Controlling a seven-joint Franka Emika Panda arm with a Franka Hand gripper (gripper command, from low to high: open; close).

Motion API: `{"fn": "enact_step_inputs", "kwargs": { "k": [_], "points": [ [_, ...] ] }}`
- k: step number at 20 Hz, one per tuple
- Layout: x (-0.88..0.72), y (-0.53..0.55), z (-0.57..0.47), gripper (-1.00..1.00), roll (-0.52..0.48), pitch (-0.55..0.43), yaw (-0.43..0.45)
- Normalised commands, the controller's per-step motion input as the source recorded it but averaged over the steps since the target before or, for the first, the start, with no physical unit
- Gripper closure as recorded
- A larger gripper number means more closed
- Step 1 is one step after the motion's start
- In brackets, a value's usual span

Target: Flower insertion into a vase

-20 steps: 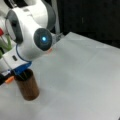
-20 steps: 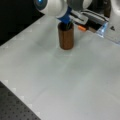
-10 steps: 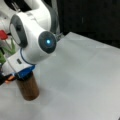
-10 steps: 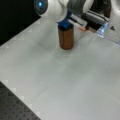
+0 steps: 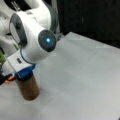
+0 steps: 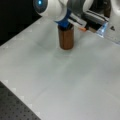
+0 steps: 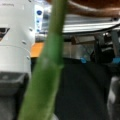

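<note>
I can't read any text, label, brand or number in my views; nothing legible on arm, vase or table.

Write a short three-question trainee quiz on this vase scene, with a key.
1. True or false: the vase lies on its side.
2. In the wrist view, what colour is the stem? A green, B red, C white.
3. In both front views, the arm's blue-trimmed end sits right above the vase's ____.

Key: 1 false, it stands upright on the white table. 2 A. 3 mouth. The pincer itself is hidden.
</note>
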Motion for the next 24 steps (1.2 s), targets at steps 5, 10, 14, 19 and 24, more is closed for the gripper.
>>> {"fn": "enact_step_inputs", "kwargs": {
  "k": [5,10,14,19,24],
  "points": [
    [0.03,-0.04,0.13,-1.00,-0.007,-0.181,0.108],
    [-0.04,0.01,0.20,-1.00,-0.019,-0.647,0.068],
    [-0.20,0.17,0.23,-1.00,0.122,-1.000,0.004],
    [-0.22,0.32,0.12,-1.00,0.103,-0.914,-0.005],
    [0.12,0.48,0.00,-1.00,0.014,-0.612,0.004]
  ]
}}
